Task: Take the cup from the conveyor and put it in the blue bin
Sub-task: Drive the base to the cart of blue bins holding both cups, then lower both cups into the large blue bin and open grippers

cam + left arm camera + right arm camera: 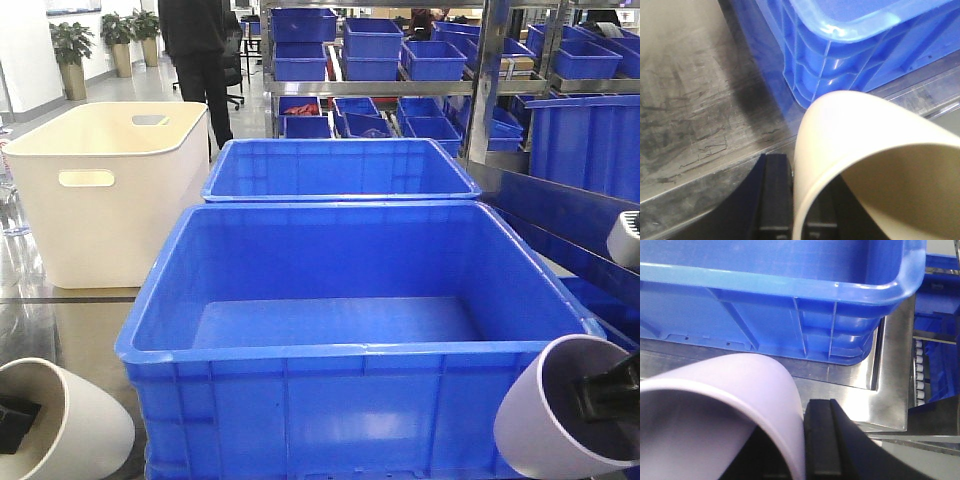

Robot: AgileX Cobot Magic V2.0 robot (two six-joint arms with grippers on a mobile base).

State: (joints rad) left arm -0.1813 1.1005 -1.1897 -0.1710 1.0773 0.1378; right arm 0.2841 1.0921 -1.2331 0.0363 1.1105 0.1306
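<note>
My left end effector [14, 422] is closed on the wall of a cream cup [72, 420], one finger inside the mouth and one outside. The cup is tilted, with its open mouth facing back toward me. It hangs at the lower left, just outside the near left corner of the big blue bin [350, 405]. From the left wrist view, the black outer finger [775, 197] presses against the cup's rim. The cream cup [880, 150] fills the lower right, with the blue bin's corner [840, 55] just beyond it. Below lies the scuffed steel desk [690, 100].

My right end effector [606, 396] grips a lilac cup [540, 412] the same way, clamped on the wall at the rim. That cup is tilted too and sits beside the bin's near right corner, outside the bin. In the right wrist view, the outer finger [822, 440] lies against the lilac cup [730, 385]. The blue bin [765, 295] stands on the steel desk [860, 400] just ahead. Conveyor rollers [920, 380] show at the right.

Neither cup is in the bin, and I see nothing on its floor. Part of my right arm shows at the right edge of the front view. A second blue bin [340, 165] stands directly behind the first, and a cream tub [120, 200] is to its left.
</note>
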